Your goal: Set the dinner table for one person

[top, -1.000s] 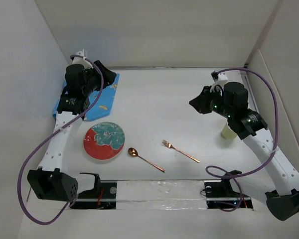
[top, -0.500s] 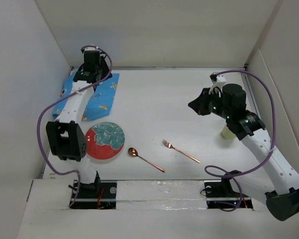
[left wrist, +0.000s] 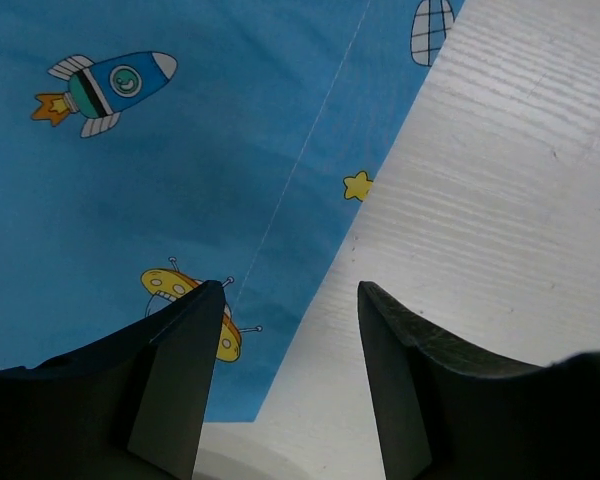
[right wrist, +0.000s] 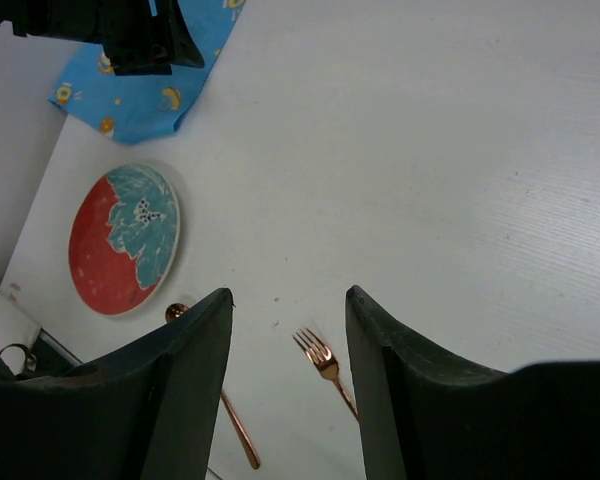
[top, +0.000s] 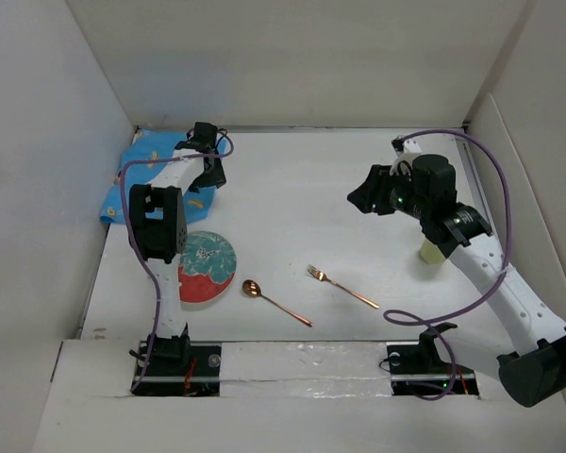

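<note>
White desk, pretty bare. Blue cartoon mat sits in the far left corner. Red and teal plate is near the front left, with a copper spoon just beside it, then a fork. A pale cup stands off to the right.

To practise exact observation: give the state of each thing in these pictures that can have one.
mat, spread out, far left corner
plate, flat, empty, partly hidden
spoon, lying flat, untouched
fork, lying flat, untouched
cup, upright, partly hidden
left gripper, open, empty, over the mat's edge
right gripper, open, empty, raised
</note>
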`<state>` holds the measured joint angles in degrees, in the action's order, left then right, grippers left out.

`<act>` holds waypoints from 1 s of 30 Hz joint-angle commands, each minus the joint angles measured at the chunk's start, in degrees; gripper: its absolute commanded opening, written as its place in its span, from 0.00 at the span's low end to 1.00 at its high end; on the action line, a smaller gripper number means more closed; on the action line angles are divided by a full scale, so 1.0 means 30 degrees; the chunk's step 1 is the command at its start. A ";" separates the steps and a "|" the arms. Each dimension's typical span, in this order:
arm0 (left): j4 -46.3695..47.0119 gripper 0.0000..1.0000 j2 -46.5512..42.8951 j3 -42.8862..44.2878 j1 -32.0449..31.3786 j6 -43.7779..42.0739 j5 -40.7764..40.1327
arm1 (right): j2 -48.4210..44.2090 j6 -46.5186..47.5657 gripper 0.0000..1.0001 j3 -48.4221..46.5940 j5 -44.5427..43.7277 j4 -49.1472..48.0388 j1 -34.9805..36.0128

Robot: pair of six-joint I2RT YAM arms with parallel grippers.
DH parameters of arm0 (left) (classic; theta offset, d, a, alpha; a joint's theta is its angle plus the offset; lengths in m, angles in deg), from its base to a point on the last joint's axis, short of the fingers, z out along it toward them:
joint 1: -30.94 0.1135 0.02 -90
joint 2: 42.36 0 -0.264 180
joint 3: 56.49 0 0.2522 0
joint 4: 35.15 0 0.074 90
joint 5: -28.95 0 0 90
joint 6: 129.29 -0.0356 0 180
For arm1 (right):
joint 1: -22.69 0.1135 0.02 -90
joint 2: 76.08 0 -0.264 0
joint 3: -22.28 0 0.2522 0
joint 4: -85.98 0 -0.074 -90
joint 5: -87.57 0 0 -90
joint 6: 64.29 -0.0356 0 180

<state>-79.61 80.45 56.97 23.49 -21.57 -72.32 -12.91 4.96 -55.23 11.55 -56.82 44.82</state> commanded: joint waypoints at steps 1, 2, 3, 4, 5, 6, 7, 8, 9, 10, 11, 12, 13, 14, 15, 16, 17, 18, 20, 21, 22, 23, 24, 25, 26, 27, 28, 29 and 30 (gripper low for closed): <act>-0.0430 0.52 0.0166 0.1131 -0.0302 -0.0661 -0.0609 | 0.0092 0.0296 0.54 -0.0138 -0.0031 -0.1134 -0.0082; -0.0431 0.52 0.0633 0.1248 -0.0302 -0.0632 -0.0580 | 0.0267 0.0297 0.54 -0.0312 0.0028 -0.0902 -0.0082; -0.0315 0.52 0.0754 0.1249 -0.0302 -0.0661 -0.0551 | 0.0588 0.0384 0.54 -0.0488 0.0057 -0.0813 -0.0082; -0.0227 0.52 0.0958 0.1220 -0.0302 -0.0690 -0.0580 | 0.0649 0.0414 0.54 -0.0722 0.0116 -0.0841 -0.0082; -0.0110 0.51 0.1337 0.1307 -0.0302 -0.0719 -0.0580 | 0.0766 0.0414 0.54 -0.0753 0.0116 -0.0986 -0.0082; -0.0196 0.49 0.1573 0.1424 -0.0302 -0.0719 -0.0522 | 0.0854 0.0385 0.54 -0.0753 0.0087 -0.1046 -0.0082; -0.0255 0.47 0.1807 0.1512 -0.0302 -0.0690 -0.0551 | 0.0971 0.0327 0.54 -0.0869 0.0116 -0.1046 -0.0082; -0.0314 0.42 0.2216 0.1687 -0.0302 -0.0690 -0.0522 | 0.1030 0.0355 0.54 -0.0929 0.0058 -0.1075 -0.0082; -0.0314 0.38 0.2336 0.1746 -0.0302 -0.0719 -0.0522 | 0.1060 0.0355 0.54 -0.0900 0.0000 -0.1134 -0.0082; -0.0314 0.34 0.2540 0.1805 -0.0302 -0.0719 -0.0522 | 0.1118 0.0326 0.54 -0.0929 -0.0117 -0.1134 -0.0082; -0.0198 0.26 0.2716 0.1806 -0.0302 -0.0690 -0.0551 | 0.1148 0.0326 0.54 -0.0987 -0.0205 -0.1163 -0.0285; -0.0052 0.22 0.2718 0.1777 -0.0302 -0.0719 -0.0551 | 0.1177 0.0355 0.54 -0.1046 -0.0293 -0.1076 -0.0287; 0.0094 0.17 0.2718 0.1747 -0.0302 -0.0719 -0.0551 | 0.1206 0.0500 0.54 -0.1133 -0.0613 -0.0989 -0.0461; 0.0328 0.06 0.2776 0.1660 -0.0302 -0.0719 -0.0551 | 0.1177 0.0589 0.54 -0.1279 -0.0819 -0.0785 -0.0782; 0.0475 0.00 0.2806 0.1688 -0.0302 -0.0690 -0.0493 | 0.1206 0.0648 0.54 -0.1368 -0.0995 -0.0696 -0.0988; 0.0506 0.00 0.2922 0.1949 -0.0302 -0.0632 0.0030 | 0.1177 0.0735 0.54 -0.1543 -0.0997 -0.0434 -0.1483; 0.0535 0.00 0.2923 0.2126 -0.0302 -0.0632 0.0035 | 0.1177 0.0736 0.54 -0.1631 -0.0997 -0.0373 -0.1488; 0.0593 0.00 0.3010 0.2331 -0.0302 -0.0632 0.0151 | 0.1148 0.0765 0.54 -0.1632 -0.0997 -0.0343 -0.1691; 0.0740 0.00 0.3127 0.2857 -0.0537 -0.0545 0.0589 | 0.1148 0.0736 0.54 -0.1633 -0.0997 -0.0314 -0.1927; 0.0799 0.00 0.3128 0.3237 -0.0769 -0.0486 0.0882 | 0.1148 0.0649 0.54 -0.1603 -0.0736 -0.0372 -0.2102; 0.0799 0.00 0.3128 0.3241 -0.1090 -0.0485 0.0769 | 0.1177 0.0590 0.54 -0.1574 -0.0559 -0.0372 -0.2103; 0.0451 0.00 0.3070 0.3473 -0.1267 -0.0485 0.0332 | 0.1206 0.0619 0.54 -0.1574 -0.0442 -0.0314 -0.2103; 0.0477 0.00 0.2895 0.3301 -0.1443 -0.0543 -0.0165 | 0.1235 0.0619 0.54 -0.1516 -0.0324 -0.0314 -0.2103; 0.0651 0.00 0.2546 0.2952 -0.1445 -0.0631 -0.0692 | 0.1207 0.0474 0.54 -0.1515 -0.0207 -0.0256 -0.2103; 0.1204 0.00 0.1730 0.2136 -0.1445 -0.0690 -0.0668 | 0.1206 0.0443 0.54 -0.1399 -0.0235 -0.0313 -0.2103; 0.1615 0.00 0.1403 0.1664 -0.1445 -0.0690 -0.0378 | 0.1148 0.0356 0.53 -0.1340 -0.0235 -0.0401 -0.2103; 0.2025 0.00 0.0646 0.1253 -0.1445 -0.0719 0.0698 | 0.1061 0.0268 0.53 -0.1107 -0.0351 -0.0547 -0.2103; 0.2581 0.00 0.0319 0.0814 -0.1445 -0.0719 0.1347 | 0.1031 0.0209 0.53 -0.1018 -0.0353 -0.0809 -0.2103; 0.2818 0.00 0.0171 0.0781 -0.1648 -0.0632 0.1730 | 0.1060 0.0093 0.53 -0.0930 -0.0324 -0.0957 -0.2103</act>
<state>-74.26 87.22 61.04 19.28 -23.56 -71.16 -8.88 5.79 -57.65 10.04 -56.77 38.61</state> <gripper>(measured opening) 0.003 0.534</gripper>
